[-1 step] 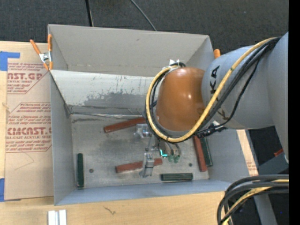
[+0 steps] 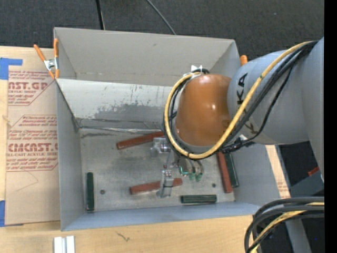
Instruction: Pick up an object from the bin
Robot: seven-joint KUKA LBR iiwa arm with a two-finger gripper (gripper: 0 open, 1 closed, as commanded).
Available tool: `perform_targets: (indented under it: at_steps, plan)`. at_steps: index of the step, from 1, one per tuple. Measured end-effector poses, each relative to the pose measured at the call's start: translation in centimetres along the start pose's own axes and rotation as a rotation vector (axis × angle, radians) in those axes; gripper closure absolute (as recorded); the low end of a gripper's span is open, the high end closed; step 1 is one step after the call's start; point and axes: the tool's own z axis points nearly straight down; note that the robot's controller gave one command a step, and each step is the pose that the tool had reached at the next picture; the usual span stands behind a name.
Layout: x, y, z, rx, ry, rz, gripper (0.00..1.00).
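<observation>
Gripper (image 2: 167, 186) seen low in bin (image 2: 68, 157), near bottom wall in view, right over right end of reddish-brown stick (image 2: 143, 188) lying flat on floor. Gripper spread not discernible below orange wrist cover (image 2: 202, 115); hold on stick not confirmed. Second reddish-brown stick (image 2: 138, 141) located just above in view. Dark green bar (image 2: 198, 198) noted just right of gripper. Another green bar (image 2: 90, 192) well apart at left. Brown and dark bars (image 2: 227, 172) laid side by side at right wall.

left green bar (image 2: 90, 192) | front green bar (image 2: 198, 198) | upper brown stick (image 2: 138, 140)
</observation>
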Motion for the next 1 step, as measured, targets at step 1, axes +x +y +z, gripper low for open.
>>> perform_targets:
  at_steps: [1]
  plan:
    - [-1.09,0.59,5.78,0.0,-0.007,-0.037,0.0]
